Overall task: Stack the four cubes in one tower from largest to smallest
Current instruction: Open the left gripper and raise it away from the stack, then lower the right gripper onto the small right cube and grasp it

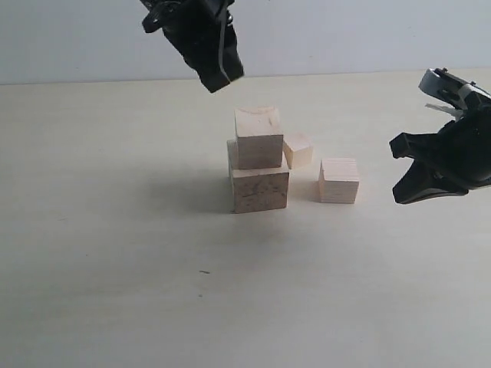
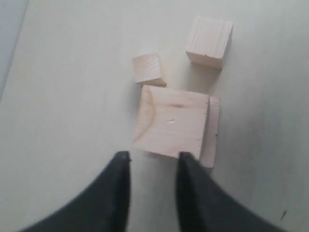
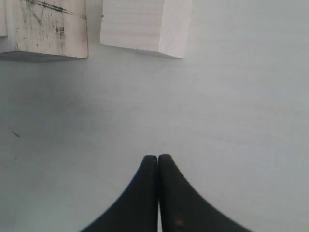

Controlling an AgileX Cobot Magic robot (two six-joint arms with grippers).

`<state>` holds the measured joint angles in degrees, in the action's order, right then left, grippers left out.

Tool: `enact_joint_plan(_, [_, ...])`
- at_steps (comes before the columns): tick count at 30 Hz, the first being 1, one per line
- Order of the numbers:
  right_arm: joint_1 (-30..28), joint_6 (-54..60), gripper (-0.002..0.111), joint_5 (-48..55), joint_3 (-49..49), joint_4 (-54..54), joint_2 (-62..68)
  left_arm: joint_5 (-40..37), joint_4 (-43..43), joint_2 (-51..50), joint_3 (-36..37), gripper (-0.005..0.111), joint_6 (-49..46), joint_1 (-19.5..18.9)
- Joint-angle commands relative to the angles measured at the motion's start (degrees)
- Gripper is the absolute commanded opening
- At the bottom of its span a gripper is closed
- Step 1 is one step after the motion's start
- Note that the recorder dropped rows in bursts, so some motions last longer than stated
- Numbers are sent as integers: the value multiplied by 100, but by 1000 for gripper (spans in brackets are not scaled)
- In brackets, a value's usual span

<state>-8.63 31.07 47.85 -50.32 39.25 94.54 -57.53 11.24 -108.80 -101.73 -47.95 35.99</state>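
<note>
The largest cube [image 1: 260,188], with darker grain marks, rests on the table, and the second-largest cube [image 1: 258,137] sits on top of it, set slightly back and left. The smallest cube [image 1: 298,149] lies just behind and to the right of this pair; a medium cube [image 1: 339,180] stands apart further right. From the left wrist view I see the stacked cube [image 2: 171,121], the small cube [image 2: 148,69] and the medium cube [image 2: 209,41]. My left gripper [image 2: 153,155] hangs open above the stack, holding nothing. My right gripper [image 3: 158,157] is shut and empty, low at the right, near the medium cube [image 3: 145,25].
The pale tabletop [image 1: 115,253] stretches wide to the left and front of the cubes. A light wall [image 1: 345,34] rises behind the table's far edge. A small dark speck [image 1: 203,271] lies on the surface in front of the stack.
</note>
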Motion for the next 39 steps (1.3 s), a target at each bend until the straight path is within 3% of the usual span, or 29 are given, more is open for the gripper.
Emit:
enact_joint_plan(1, [36,366,0,108,-6,405,-58,-68,-225,218,-26,0,611,-149])
enact_joint_plan(9, [1096,-116,0,-446,-627,-405,-265,632,557,424,194,0,1836,-1102])
enact_joint_plan(13, [1549,-1403,0,-1702,-960,-1949,-343,1371,426,785,1092,0,3010,-2094])
enact_joint_plan(14, [1589,-1470,0,-1941,-971,-2088,-343,1502,426,900,1360,0,3154,-2283])
enact_joint_plan(15, [1598,-1469,0,-2300,-981,-2142,-343,1888,426,1181,1946,0,3458,-2750])
enact_joint_plan(19, [1598,-1457,2,-2718,-980,-2142,-343,3036,450,1929,3197,0,3849,-3534])
enact_joint_plan(21, [1598,-1457,27,-2501,-980,-1943,-331,4977,542,3126,4797,0,4567,-4035])
enact_joint_plan(22, [1598,-1457,36,-2433,-980,-1921,-318,5547,621,3451,5198,0,4687,-4074])
enact_joint_plan(23, [1598,-1457,53,-2377,-980,-1932,-222,6349,781,3977,5763,0,4729,-4058])
enact_joint_plan(24, [1598,-1457,60,-2377,-980,-1932,-168,6567,875,4372,6103,0,4729,-4058])
enact_joint_plan(26, [1598,-1457,70,-2404,-980,-1932,34,6613,927,5338,6702,0,4729,-4058])
enact_joint_plan(28, [1598,-1485,70,-2376,-980,-1802,224,6469,927,6393,7157,0,4729,-4058])
enact_joint_plan(33, [1598,-1475,70,-2437,-1006,-1839,541,5696,638,8079,7504,0,4404,-4058])
enact_joint_plan(39, [1598,-1631,70,-2075,-1006,-1843,827,3515,115,8873,8165,0,3938,-4006])
